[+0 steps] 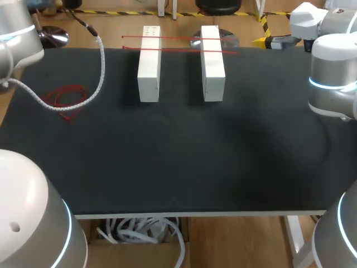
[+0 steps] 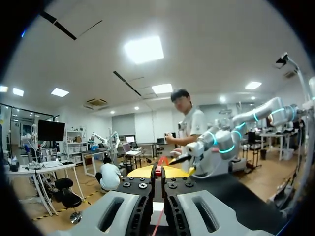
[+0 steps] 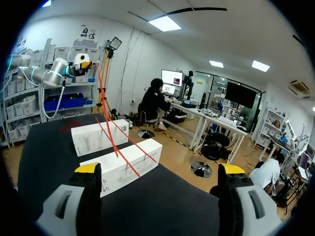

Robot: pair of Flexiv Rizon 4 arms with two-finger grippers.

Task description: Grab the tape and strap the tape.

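Note:
Two white boxes (image 1: 149, 67) (image 1: 212, 64) lie side by side at the back of the black table (image 1: 178, 162). Thin red tape (image 1: 178, 44) runs in two strands across their far ends. My left gripper (image 2: 157, 173) is shut on the red tape (image 2: 156, 223), which passes between its yellow tips. In the right wrist view it hangs raised beyond the boxes (image 3: 81, 63), with the tape (image 3: 114, 142) rising to it. My right gripper (image 3: 160, 169) stands wide open near the closer box (image 3: 123, 169), holding nothing.
A loose coil of red tape (image 1: 67, 96) lies on the table's left side, under a braided grey cable (image 1: 100, 67) hanging from my left arm. The table's front edge (image 1: 195, 213) runs below.

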